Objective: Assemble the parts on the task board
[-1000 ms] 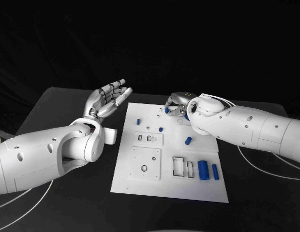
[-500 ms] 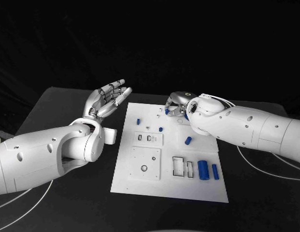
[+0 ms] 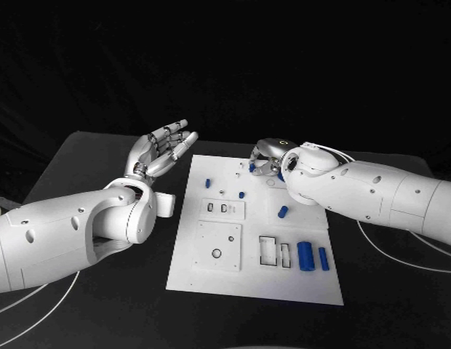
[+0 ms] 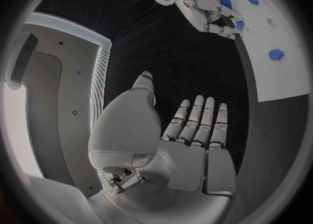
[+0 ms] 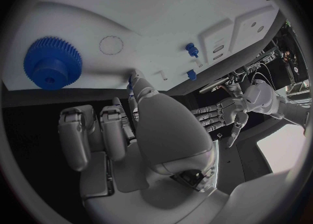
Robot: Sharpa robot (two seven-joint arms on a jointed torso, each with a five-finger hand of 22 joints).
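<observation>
At centre frame in the head view, the white task board (image 3: 255, 240) lies on the black table (image 3: 100, 305), w/ small blue parts scattered on it: two upright-lying cylinders (image 3: 306, 256) near the board's lower right, one peg (image 3: 284, 211) mid-right, smaller pegs (image 3: 209, 182) toward the upper left of the plate. Right hand (image 3: 266, 158) sits at the board's far edge, upper centre of the frame, fingers curled down around a small blue part (image 3: 252, 166); whether it's actually pinched or just touched, can't tell. Right wrist view shows a blue gear (image 5: 52, 62) lying flat on the board, just beyond the fingertips (image 5: 133, 81). Left hand (image 3: 165, 151) hovers off the board's left side, upper left of centre, palm facing inward, fingers straight and spread, holding nothing.
</observation>
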